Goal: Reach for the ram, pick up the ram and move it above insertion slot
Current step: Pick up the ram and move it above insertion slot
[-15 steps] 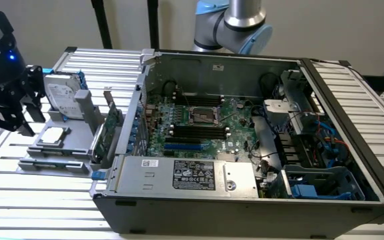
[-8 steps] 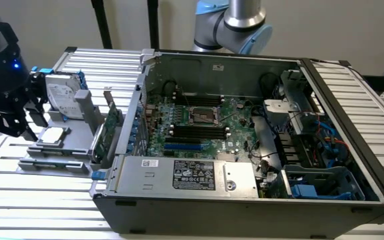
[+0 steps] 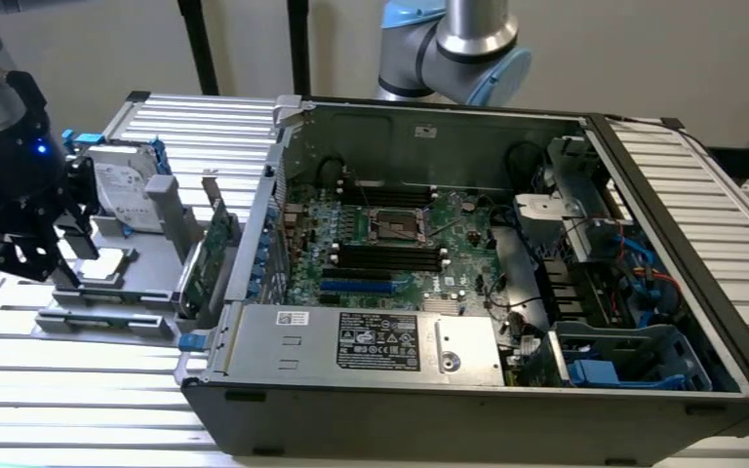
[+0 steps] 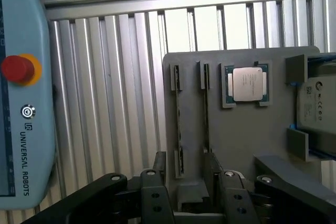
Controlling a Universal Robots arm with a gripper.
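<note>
The ram [image 4: 178, 124] is a thin dark stick standing on edge in a slot of the grey holder [image 4: 247, 135]. A second, similar stick [image 4: 206, 114] stands in the neighbouring slot. My gripper [image 4: 186, 179] hangs open over the holder's near end, one black finger [image 4: 159, 174] on each side of the ram's line, touching nothing. In the exterior view the gripper [image 3: 36, 263] is at the far left, over the holder [image 3: 108, 317]. The black insertion slots [image 3: 388, 255] lie on the motherboard inside the open computer case.
On the holder also sit a processor chip [image 4: 250, 83] and a silver hard drive [image 4: 317, 103]. A taller green card [image 3: 218, 244] stands beside the case wall [image 3: 264, 224]. A teach pendant [image 4: 23, 93] with a red button lies on the slatted table. Another arm's base [image 3: 459, 49] stands behind the case.
</note>
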